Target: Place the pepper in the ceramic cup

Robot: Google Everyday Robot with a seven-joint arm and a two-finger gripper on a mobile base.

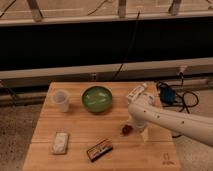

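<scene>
The pepper, a small dark red piece, lies on the wooden table right of centre. My gripper reaches down from the white arm that comes in from the right. It stands open just right of the pepper, close against it, and holds nothing. The ceramic cup, small and pale, stands upright at the table's back left, far from the gripper.
A wide green bowl sits between cup and arm at the back. A dark packet with orange print and a pale flat object lie near the front edge. Cables and a blue device lie off the table's right side.
</scene>
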